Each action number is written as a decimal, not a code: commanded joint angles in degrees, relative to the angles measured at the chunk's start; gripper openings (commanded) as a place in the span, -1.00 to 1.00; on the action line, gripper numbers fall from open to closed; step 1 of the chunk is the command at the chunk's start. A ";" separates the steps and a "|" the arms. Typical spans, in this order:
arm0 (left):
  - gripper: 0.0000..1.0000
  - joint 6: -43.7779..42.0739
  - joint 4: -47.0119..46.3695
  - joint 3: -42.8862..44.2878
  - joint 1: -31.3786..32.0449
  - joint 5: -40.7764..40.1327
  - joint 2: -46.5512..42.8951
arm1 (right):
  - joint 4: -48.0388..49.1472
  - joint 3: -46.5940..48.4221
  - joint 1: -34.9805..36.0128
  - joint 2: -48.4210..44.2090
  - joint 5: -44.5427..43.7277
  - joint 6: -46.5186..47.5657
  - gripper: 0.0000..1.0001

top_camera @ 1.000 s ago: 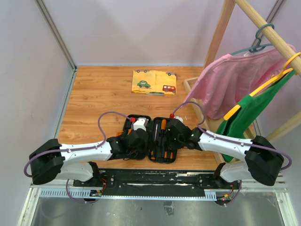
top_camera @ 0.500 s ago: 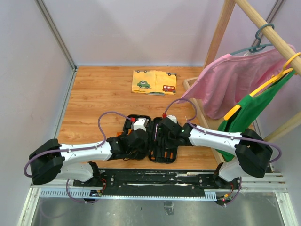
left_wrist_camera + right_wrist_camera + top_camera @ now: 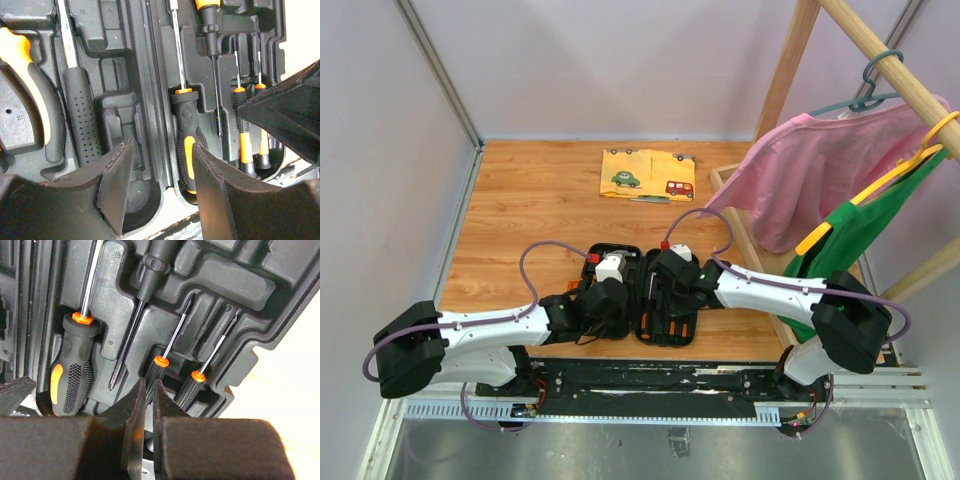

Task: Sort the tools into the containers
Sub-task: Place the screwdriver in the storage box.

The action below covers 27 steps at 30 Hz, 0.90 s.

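Note:
The black tool case (image 3: 632,252) lies open near the table's front edge, with both grippers over it. My left gripper (image 3: 162,172) hovers open above the hinge ridge, nothing between its fingers (image 3: 117,185). Below it lie the hammer's black handle (image 3: 85,120), orange-handled pliers (image 3: 27,75) and a large orange-and-black screwdriver (image 3: 186,135). My right gripper (image 3: 149,386) is shut and empty, its tips just over the knurled handle of a small screwdriver (image 3: 156,371). A second small screwdriver (image 3: 192,386) and a thin dark screwdriver (image 3: 131,330) rest in their slots.
A yellow cloth printed with cars (image 3: 648,175) lies at the back of the wooden table (image 3: 520,220). The wooden clothes rack (image 3: 725,180), with a pink garment (image 3: 820,180) and a green one (image 3: 850,240), crowds the right side close to the right arm.
My right gripper has closed and turned a little over the case's right half. The left arm has shifted slightly, its jaws still open.

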<state>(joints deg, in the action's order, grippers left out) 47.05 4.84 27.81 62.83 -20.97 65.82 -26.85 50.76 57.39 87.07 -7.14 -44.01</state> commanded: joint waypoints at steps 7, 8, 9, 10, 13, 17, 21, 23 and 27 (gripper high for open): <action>0.08 1.21 0.00 -0.56 0.53 -2.58 -1.37 | -4.97 -4.59 1.06 7.43 1.38 2.46 -0.99; 0.08 1.30 0.02 -0.57 0.54 -2.65 -1.38 | -4.97 -4.74 1.06 7.95 1.58 2.59 -0.99; 0.08 1.45 0.11 -0.52 0.49 -2.82 -1.51 | -4.86 -4.89 1.13 8.71 1.93 2.81 -0.99; 0.08 1.65 0.25 -0.56 0.51 -2.85 -1.61 | -4.76 -5.15 1.07 9.45 2.26 3.05 -0.99; 0.08 2.11 0.74 -0.57 0.47 -2.91 -2.69 | -4.00 -6.28 1.06 12.11 3.23 3.40 -0.99; 0.08 2.46 1.43 -1.20 0.50 -3.41 -5.13 | -2.69 -8.00 1.06 15.41 4.36 3.15 -0.99; 0.08 2.16 2.75 -1.36 0.53 -4.18 -6.67 | -1.73 -8.99 1.41 16.36 4.66 2.11 -0.99; 0.08 1.88 3.57 -1.19 0.48 -4.61 -7.35 | -2.30 -8.62 1.41 14.70 3.85 1.93 -0.99; 0.09 1.35 5.20 -0.72 0.47 -5.41 -8.30 | -6.14 -6.21 0.91 11.10 0.68 2.73 -0.99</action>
<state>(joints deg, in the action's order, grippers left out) 48.71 7.90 27.18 62.83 -23.62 58.87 -26.98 51.46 57.39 89.89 -6.68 -41.63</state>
